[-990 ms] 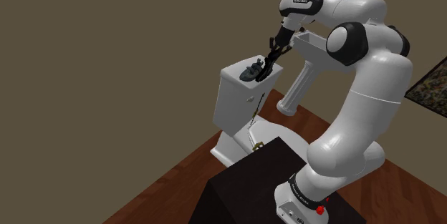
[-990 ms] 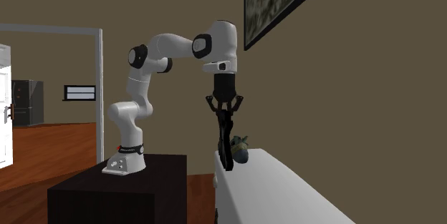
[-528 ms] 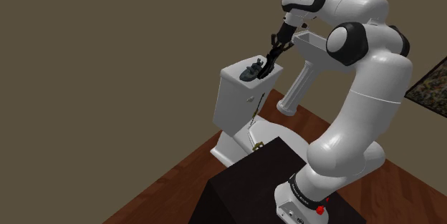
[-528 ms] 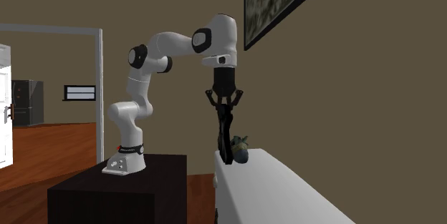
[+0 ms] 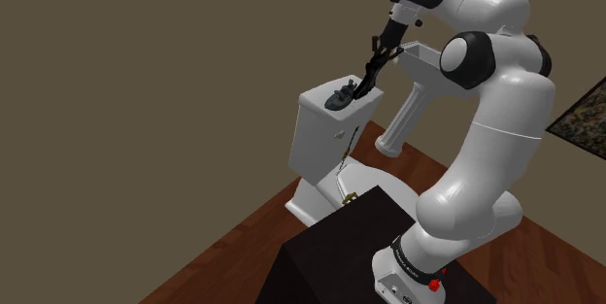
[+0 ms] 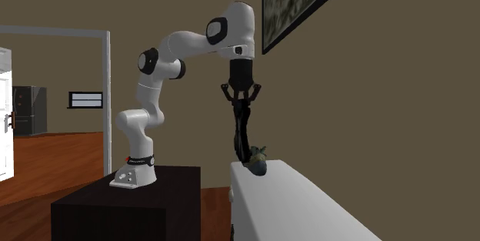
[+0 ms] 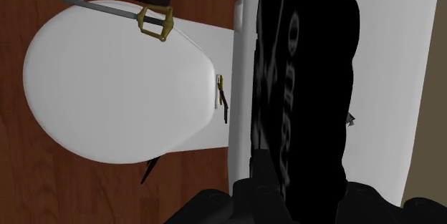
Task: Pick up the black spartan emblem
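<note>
1. Here's the position: the gripper (image 6: 241, 98) is clamped on the top end of the black emblem (image 6: 243, 133). It's a long thin piece hanging straight down, with its lower tip just over the toilet tank (image 6: 296, 201). Whether that tip is clear of the tank top, I can't tell.
2. First danger: a small dark ornament (image 6: 258, 162) sits on the tank right beside that tip. Any sideways swing at this height and the emblem could knock it off.
3. The grip is at one end only. That long piece may pivot or slide between the fingers if the arm jerks, and a drop would likely land on the tank or the white toilet lid (image 7: 107, 94) below.
4. From the wrist view, the emblem sits clasped between the fingers and the hold looks firm, but how deep it sits is hidden.
5. Safest call, I'd say: straight up first, sideways later.
</note>
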